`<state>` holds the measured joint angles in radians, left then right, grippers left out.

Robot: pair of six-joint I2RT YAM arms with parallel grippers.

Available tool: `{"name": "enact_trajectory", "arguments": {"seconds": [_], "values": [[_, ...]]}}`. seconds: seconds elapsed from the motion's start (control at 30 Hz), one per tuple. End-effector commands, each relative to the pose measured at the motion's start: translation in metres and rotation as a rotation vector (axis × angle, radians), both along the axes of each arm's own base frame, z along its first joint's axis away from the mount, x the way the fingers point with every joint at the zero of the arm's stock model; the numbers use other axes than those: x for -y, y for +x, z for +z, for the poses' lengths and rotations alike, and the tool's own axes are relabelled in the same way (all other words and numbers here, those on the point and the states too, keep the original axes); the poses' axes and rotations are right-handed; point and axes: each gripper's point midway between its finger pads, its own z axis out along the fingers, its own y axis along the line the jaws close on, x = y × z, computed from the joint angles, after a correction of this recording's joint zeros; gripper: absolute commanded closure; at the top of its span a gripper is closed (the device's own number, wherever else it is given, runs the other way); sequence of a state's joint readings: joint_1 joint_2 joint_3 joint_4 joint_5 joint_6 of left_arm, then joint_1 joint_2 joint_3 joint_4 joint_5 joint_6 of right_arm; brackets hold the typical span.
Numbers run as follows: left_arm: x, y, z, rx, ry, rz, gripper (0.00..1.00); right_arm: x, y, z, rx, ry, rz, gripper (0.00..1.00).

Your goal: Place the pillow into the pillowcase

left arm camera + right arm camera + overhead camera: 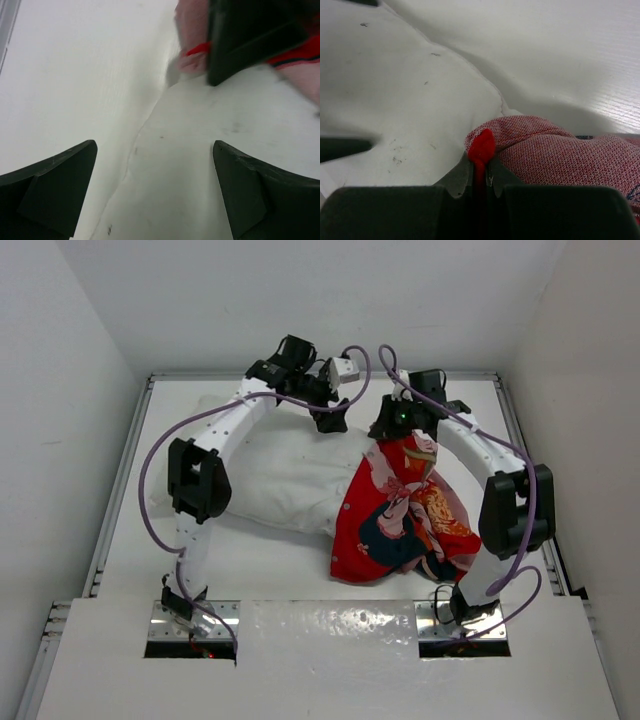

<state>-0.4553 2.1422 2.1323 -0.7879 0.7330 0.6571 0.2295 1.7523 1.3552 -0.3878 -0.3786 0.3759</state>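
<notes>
The white pillow [285, 475] lies across the middle of the table, its right end under the red pillowcase [400, 515], which is rumpled and turned partly pale-side out. My right gripper [400, 430] is shut on the pillowcase's red edge [481, 146] at its far top corner, right against the pillow [395, 100]. My left gripper [332, 420] hovers open over the pillow's far edge, just left of the right one. In the left wrist view both fingers [55, 185] stand wide apart above the pillow [190, 170] with nothing between them. The right gripper [235, 40] holding the pillowcase [192, 50] shows ahead.
Raised rails [120, 490] border the white table [260, 560] on the left and right. White walls close in on three sides. Both arm bases [190, 615] sit at the near edge, purple cables looping off them.
</notes>
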Motion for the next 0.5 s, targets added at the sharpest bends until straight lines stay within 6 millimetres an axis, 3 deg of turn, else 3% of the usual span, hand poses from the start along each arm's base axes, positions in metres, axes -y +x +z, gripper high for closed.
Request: {"name": "enact_trajectory", "arguments": {"seconds": [0.0, 0.13, 0.23, 0.27, 0.3, 0.4, 0.43, 0.47], "values": [[-0.009, 0.021, -0.045, 0.019, 0.146, 0.041, 0.0, -0.009, 0.003, 0.04, 0.098, 0.019, 0.029, 1.0], [-0.006, 0.001, -0.066, -0.02, 0.159, -0.048, 0.0, -0.014, 0.004, 0.045, 0.111, 0.022, 0.033, 1.0], [-0.001, -0.033, -0.077, -0.054, 0.188, -0.192, 0.44, -0.016, 0.007, 0.048, 0.115, 0.031, 0.03, 1.0], [0.001, -0.056, -0.084, -0.099, 0.199, -0.275, 0.86, -0.016, 0.008, 0.047, 0.112, 0.028, 0.028, 0.99], [0.003, -0.062, -0.081, -0.108, 0.195, -0.296, 1.0, -0.015, 0.008, 0.049, 0.111, 0.026, 0.028, 0.8], [0.006, -0.084, -0.068, -0.158, 0.138, -0.34, 1.0, -0.011, 0.011, 0.052, 0.119, -0.008, 0.033, 0.52], [0.006, -0.088, -0.069, -0.174, 0.129, -0.338, 1.0, -0.009, 0.013, 0.053, 0.127, -0.021, 0.031, 0.38], [0.007, -0.087, -0.057, -0.142, 0.111, -0.328, 1.0, -0.005, 0.014, 0.051, 0.126, -0.041, 0.019, 0.34]]}}
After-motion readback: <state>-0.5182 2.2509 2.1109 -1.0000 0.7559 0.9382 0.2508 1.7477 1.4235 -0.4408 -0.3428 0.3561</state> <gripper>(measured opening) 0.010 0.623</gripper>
